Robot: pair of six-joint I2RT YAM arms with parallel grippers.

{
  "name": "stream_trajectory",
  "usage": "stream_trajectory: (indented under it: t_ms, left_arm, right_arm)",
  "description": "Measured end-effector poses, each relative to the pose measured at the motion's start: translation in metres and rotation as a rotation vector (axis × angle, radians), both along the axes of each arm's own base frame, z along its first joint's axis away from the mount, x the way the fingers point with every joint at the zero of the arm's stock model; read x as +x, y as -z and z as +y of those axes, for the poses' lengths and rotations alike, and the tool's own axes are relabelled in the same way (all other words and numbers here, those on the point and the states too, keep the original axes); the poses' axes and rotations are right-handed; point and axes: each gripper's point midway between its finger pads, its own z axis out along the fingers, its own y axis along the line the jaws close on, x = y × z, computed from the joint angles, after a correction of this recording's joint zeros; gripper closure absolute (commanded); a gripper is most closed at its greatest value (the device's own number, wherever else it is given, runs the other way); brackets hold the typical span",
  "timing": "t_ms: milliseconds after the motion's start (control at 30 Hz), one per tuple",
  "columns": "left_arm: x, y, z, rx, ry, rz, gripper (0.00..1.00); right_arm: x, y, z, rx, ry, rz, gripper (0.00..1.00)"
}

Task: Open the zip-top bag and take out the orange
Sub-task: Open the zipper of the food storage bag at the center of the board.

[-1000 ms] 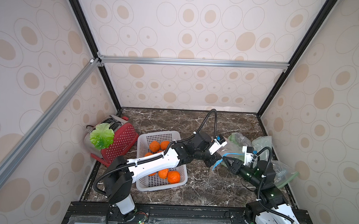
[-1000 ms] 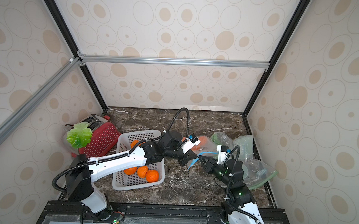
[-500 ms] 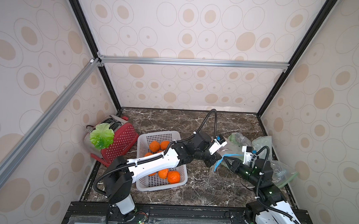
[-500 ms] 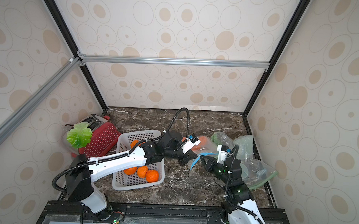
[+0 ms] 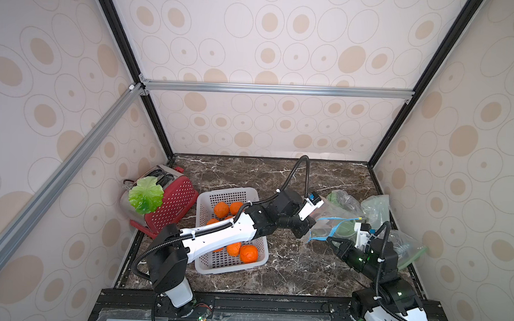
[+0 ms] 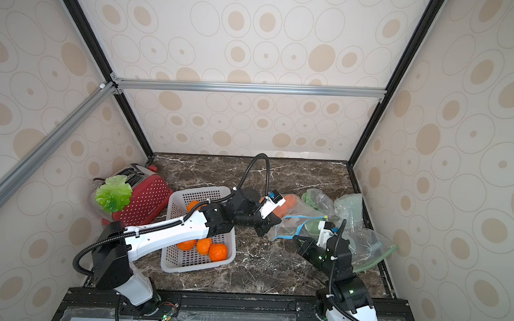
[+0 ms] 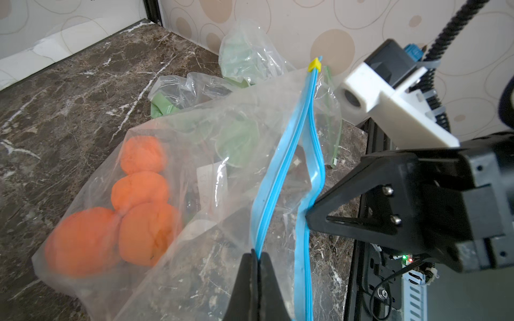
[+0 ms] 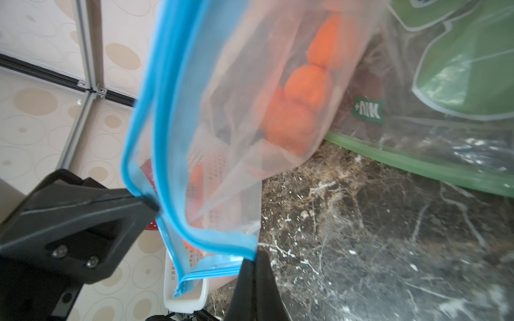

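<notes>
The clear zip-top bag [image 5: 326,222] with a blue zip strip [image 7: 281,172] lies right of centre on the marble floor. Several oranges [image 7: 139,194] sit at its closed end, also seen through the plastic in the right wrist view as oranges [image 8: 303,86]. My left gripper [image 7: 257,254] is shut on one lip of the blue strip. My right gripper [image 8: 251,259] is shut on the other lip. In both top views the left gripper [image 5: 308,229] and right gripper [image 6: 295,239] face each other at the bag's mouth, which gapes slightly. A yellow slider [image 7: 315,64] sits at the strip's far end.
A white basket [image 5: 233,191] holding several loose oranges stands under the left arm. A red toaster [image 5: 173,202] with a green leaf [image 5: 145,195] is at the left wall. More plastic bags [image 5: 376,208] with green contents pile against the right wall.
The right gripper has reached the bag's mouth and shut on the blue lip. The left gripper has kept its hold and place.
</notes>
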Motion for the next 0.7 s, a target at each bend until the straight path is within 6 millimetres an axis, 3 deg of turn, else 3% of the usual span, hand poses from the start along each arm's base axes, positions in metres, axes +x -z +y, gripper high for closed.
stream_trajectory:
  t_ms: [267, 367, 567, 700]
  left_arm:
    - [0.001, -0.012, 0.006, -0.043, -0.025, -0.044, 1.00]
    - [0.003, -0.010, 0.008, -0.055, -0.040, -0.057, 1.00]
    - [0.004, -0.011, 0.007, -0.080, -0.047, -0.069, 1.00]
    - [0.005, -0.016, 0.005, -0.100, -0.049, -0.078, 1.00]
  right_arm:
    - [-0.027, 0.009, 0.001, 0.093, 0.012, 0.137, 1.00]
    - [-0.042, 0.003, -0.003, 0.112, 0.030, 0.170, 1.00]
    - [-0.059, -0.036, -0.011, 0.067, 0.018, 0.074, 0.65]
    - [-0.058, -0.065, -0.009, -0.021, -0.049, -0.020, 0.62]
